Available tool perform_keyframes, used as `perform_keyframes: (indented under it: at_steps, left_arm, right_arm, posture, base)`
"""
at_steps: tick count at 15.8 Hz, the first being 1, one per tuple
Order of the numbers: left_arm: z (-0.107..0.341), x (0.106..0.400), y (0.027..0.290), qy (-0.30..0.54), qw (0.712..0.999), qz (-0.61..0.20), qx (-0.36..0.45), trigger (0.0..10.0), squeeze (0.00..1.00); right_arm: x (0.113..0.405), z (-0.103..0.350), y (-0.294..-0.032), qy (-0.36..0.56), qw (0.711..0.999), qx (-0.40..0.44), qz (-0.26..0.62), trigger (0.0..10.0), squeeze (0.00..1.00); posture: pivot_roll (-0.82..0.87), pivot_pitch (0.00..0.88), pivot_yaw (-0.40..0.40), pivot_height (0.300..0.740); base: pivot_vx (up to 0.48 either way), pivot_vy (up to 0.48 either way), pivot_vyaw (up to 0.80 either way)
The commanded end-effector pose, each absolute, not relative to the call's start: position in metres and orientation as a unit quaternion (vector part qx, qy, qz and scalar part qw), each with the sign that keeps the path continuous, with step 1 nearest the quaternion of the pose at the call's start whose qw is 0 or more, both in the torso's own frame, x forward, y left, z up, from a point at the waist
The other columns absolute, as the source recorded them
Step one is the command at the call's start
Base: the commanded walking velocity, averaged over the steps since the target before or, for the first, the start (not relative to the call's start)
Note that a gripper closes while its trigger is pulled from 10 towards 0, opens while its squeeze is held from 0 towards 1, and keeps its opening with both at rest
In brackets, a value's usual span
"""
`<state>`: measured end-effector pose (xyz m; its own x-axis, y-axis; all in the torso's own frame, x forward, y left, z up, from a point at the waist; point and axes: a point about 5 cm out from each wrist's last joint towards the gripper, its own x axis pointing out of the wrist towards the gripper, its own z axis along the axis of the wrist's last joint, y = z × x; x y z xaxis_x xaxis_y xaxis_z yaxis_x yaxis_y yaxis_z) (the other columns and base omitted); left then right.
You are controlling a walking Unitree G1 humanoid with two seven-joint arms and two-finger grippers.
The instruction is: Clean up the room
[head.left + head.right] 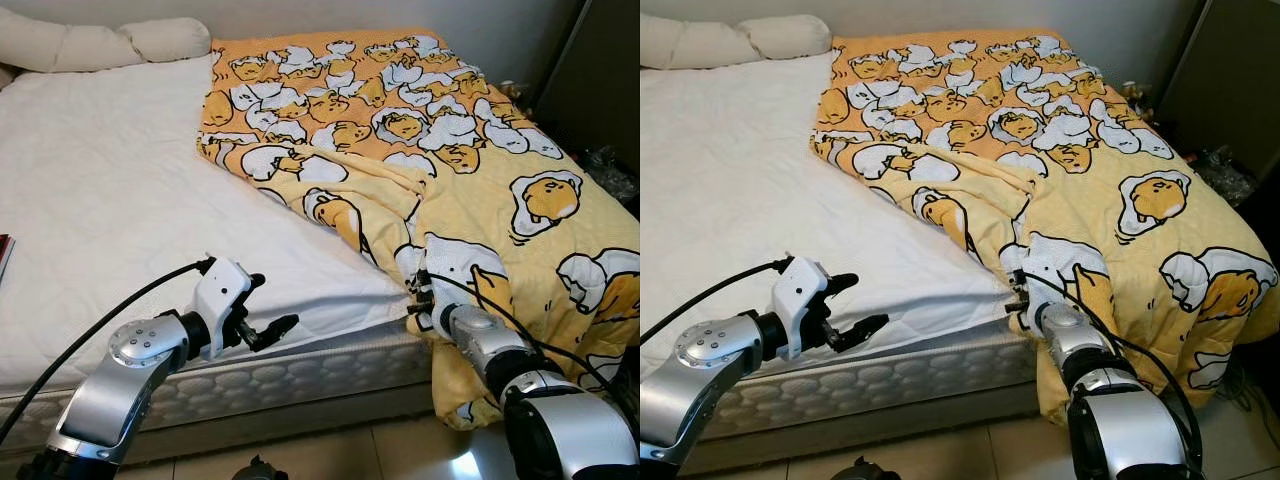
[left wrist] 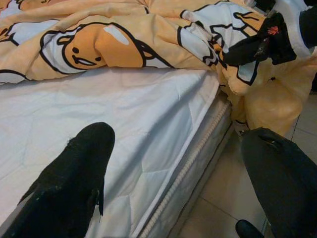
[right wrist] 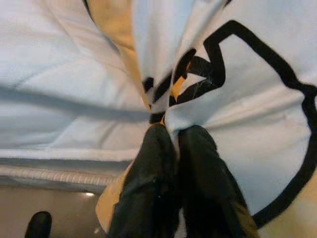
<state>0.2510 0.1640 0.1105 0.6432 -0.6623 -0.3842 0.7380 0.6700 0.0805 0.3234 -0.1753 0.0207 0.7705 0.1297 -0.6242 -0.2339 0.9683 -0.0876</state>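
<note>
White sheeting covers the bed [image 1: 100,200] before us, with pillows [image 1: 100,42] along its far edge near the wall. Our yellow blanket [image 1: 470,190], printed with egg cartoons, is bunched over the right half of the mattress and spills off the near right corner toward the tiled floor [image 1: 400,445]. Our right hand [image 1: 422,298] sits at about five o'clock in the head view, right at the mattress corner where the blanket's edge folds over; its fingers [image 3: 163,168] are pressed together, pinching a fold of that blanket. Our right arm reaches up from the lower right, forearm angled toward the bed. Our left hand [image 1: 272,332] hovers at about seven o'clock, just off the near side of the mattress, fingers [image 2: 74,173] spread apart and holding nothing. It points to three o'clock, toward the blanket's hanging corner, which lies well apart from it.
</note>
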Motion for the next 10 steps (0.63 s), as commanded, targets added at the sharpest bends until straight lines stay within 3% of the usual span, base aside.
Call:
perform_keyframes:
  at_steps: [1,5,8,9,10]
  left_arm:
    - [0.109,0.252,0.165,0.166,0.897,-0.390,0.125,10.0,0.00]
    - [0.108,0.254,0.165,0.164,0.897,-0.391,0.127,10.0,0.00]
    - [0.104,0.255,0.162,0.165,0.893,-0.400,0.128,10.0,0.00]
    - [0.104,0.256,0.159,0.164,0.890,-0.405,0.127,10.0,0.00]
    - [0.105,0.255,0.159,0.163,0.890,-0.407,0.126,10.0,0.00]
  right_arm:
    - [0.325,0.025,-0.175,0.309,0.942,-0.067,0.115,0.0,0.00]
    - [0.319,0.027,-0.166,0.280,0.930,-0.007,0.238,0.0,0.00]
    - [0.293,0.018,-0.149,0.292,0.862,0.022,0.414,0.0,0.00]
    - [0.265,0.007,-0.137,0.316,0.798,0.037,0.512,0.0,0.00]
    - [0.255,0.005,-0.132,0.321,0.777,0.045,0.540,0.0,0.00]
  posture:
    - [0.03,0.000,0.026,0.740]
    - [0.00,0.000,0.034,0.740]
    - [-0.02,0.000,0.042,0.740]
    - [-0.01,0.000,0.043,0.740]
    - [-0.01,0.000,0.044,0.740]
  base:
    - [0.000,0.000,0.00]
    - [0.000,0.000,0.00]
    - [0.000,0.000,0.00]
    - [0.000,0.000,0.00]
    - [0.000,0.000,0.00]
